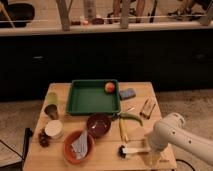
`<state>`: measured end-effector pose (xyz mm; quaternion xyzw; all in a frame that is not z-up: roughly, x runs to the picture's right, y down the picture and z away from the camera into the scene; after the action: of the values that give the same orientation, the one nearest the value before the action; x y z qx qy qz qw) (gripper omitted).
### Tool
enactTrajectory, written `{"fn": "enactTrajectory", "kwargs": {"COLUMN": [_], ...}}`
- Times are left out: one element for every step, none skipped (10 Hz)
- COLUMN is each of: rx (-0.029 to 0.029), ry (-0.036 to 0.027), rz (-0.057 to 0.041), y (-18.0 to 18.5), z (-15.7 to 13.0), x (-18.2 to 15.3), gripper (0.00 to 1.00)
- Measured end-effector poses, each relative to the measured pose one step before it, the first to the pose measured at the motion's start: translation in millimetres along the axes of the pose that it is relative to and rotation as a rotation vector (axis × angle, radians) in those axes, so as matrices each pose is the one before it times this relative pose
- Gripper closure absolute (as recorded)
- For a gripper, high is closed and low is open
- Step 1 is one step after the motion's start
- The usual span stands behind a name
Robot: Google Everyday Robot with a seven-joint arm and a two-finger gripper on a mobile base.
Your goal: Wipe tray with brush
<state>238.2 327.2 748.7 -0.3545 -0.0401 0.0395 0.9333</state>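
Observation:
The green tray lies at the back middle of the wooden table, with a round orange fruit in its far right corner. The brush rests flat near the table's front edge, black head to the left and white handle pointing right. My gripper hangs from the white arm at the front right, down at the handle's right end and open. The arm's wrist hides much of it, and I cannot tell whether it touches the handle.
Between tray and brush sit a dark red bowl, a green chili and yellowish sticks. An orange bowl with a crumpled cloth stands front left, with cups beyond. A grey-blue block lies right of the tray.

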Motion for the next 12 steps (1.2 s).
{"fn": "enactTrajectory", "kwargs": {"rx": [-0.00047, -0.00078, -0.00068, -0.00079, -0.00025, 0.00023, -0.00122, 0.0014, 0.00041, 0.00088, 0.0039, 0.00856], "ry": [-0.00091, -0.00028, 0.00012, -0.00009, 0.00024, 0.00044, -0.00051, 0.00041, 0.00014, -0.00004, 0.00136, 0.00101], "rz": [0.00236, 0.002, 0.0022, 0.00586, 0.00471, 0.0032, 0.00187, 0.00267, 0.0035, 0.00556, 0.00379, 0.00408], "y": [-0.66, -0.87, -0.27, 0.14, 0.02, -0.43, 0.11, -1.01, 0.24, 1.11, 0.91, -0.75], "z": [1.15, 0.94, 0.67, 0.96, 0.74, 0.24, 0.81, 0.03, 0.28, 0.29, -1.59, -5.04], "x": [-0.04, -0.36, 0.05, 1.05, 0.92, 0.26, -0.18, -0.63, 0.25, 0.3, -0.29, -1.41], "gripper": [0.2, 0.2, 0.21, 0.22, 0.25, 0.32, 0.36, 0.47, 0.56, 0.67, 0.76, 0.86]}}
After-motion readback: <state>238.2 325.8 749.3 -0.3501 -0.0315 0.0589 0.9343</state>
